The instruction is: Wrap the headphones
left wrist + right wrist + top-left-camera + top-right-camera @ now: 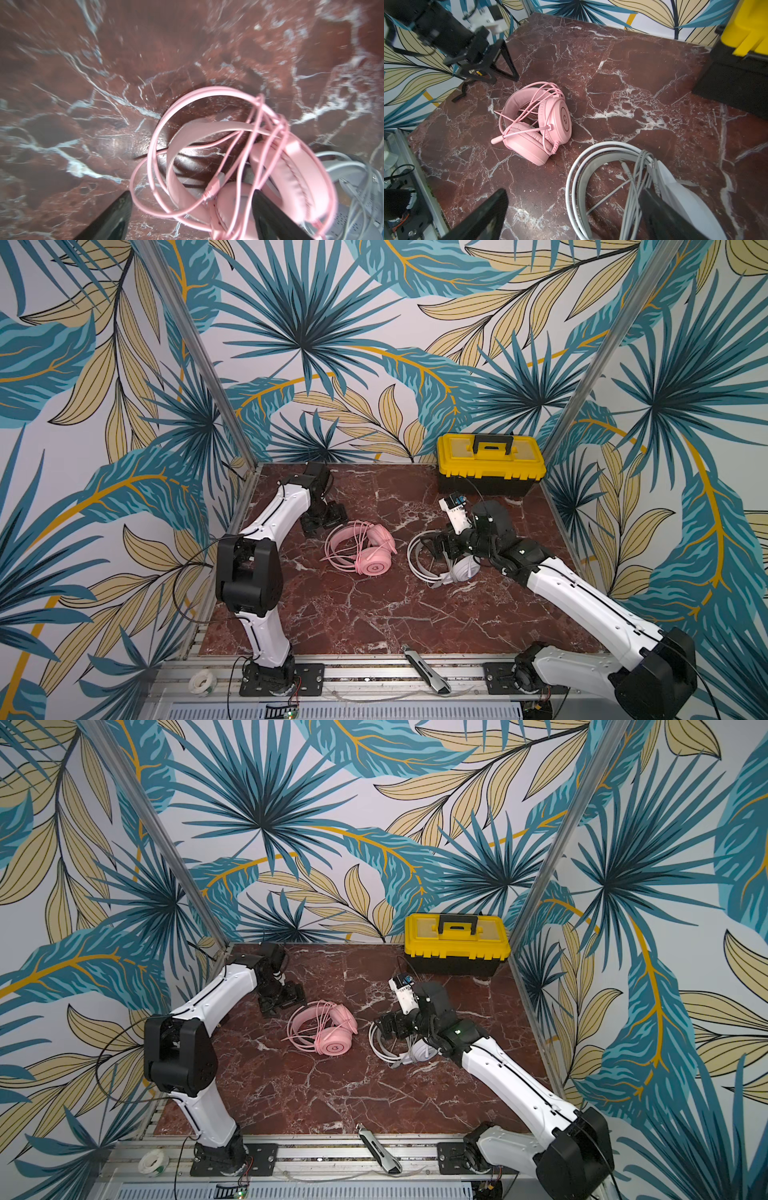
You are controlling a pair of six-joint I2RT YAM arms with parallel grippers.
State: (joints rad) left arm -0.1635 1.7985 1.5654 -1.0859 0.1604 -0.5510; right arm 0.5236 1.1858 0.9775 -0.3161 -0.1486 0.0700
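One container on the table [374,614]: a yellow toolbox [490,464], lid shut, so I can't see inside. Two headsets lie mid-table, well apart from it: one pink headset [365,549] with its cable looped over it, and one white headset [440,564]. My left gripper [324,521] stands wide and empty beside the pink headset. The right gripper [434,547] is spread wide astride the white cables.

Pink headset [533,124] on the table [643,68], cable slung loosely over its band, white headset [604,145] just beside it, right gripper [572,192] spread wide at the white band, left gripper [485,89] near the pink headset, jaws apart, toolbox [749,29] well off.
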